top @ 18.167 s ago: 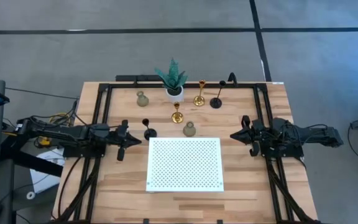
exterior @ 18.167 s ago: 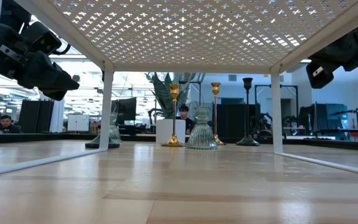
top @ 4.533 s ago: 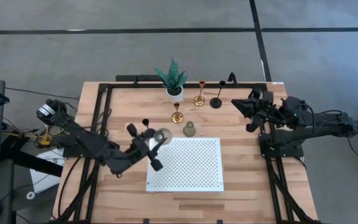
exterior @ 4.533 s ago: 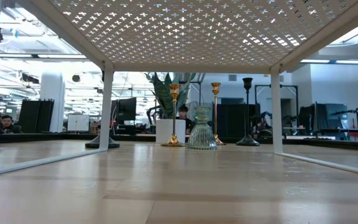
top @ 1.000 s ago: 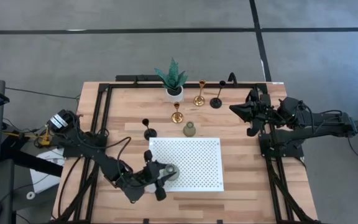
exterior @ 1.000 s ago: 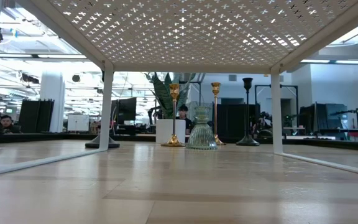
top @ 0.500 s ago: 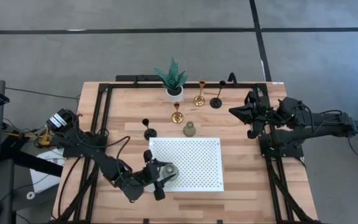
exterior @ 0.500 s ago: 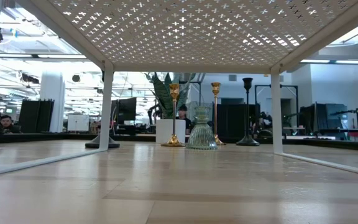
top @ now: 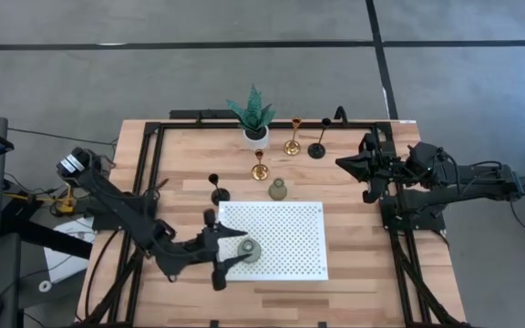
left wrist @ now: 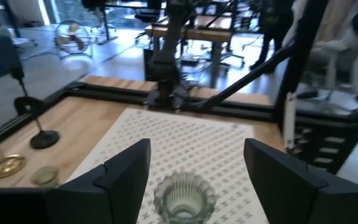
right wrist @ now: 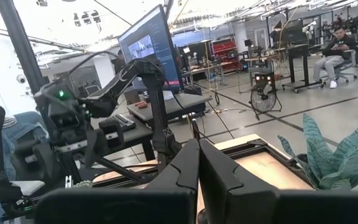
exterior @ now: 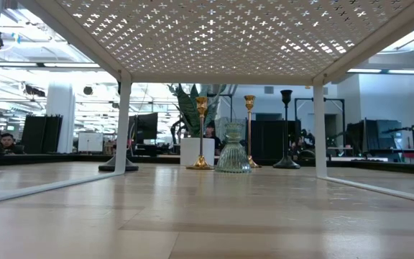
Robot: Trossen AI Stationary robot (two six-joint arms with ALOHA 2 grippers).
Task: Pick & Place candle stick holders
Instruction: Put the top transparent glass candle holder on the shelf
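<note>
Standing holder: we see a grey-green bell-shaped holder upright on the white perforated shelf, near its front-left corner; in the left wrist view it sits between that arm's fingers with a gap on each side.
Left gripper: the left gripper has its fingers spread wide around the holder, gripping nothing.
Risk at release: we judge that a finger swinging sideways as the arm backs off could clip the holder and tip it or push it off the nearby shelf edge.
Remaining holders: two gold stemmed holders, two black stemmed holders and a second grey-green holder stand on the table behind the shelf.
Risk at next pick: the stemmed holders look top-heavy, and an off-centre grip could topple one into its neighbour or the potted plant.
Right gripper: the right gripper waits near the table's right edge, fingers pressed together.
</note>
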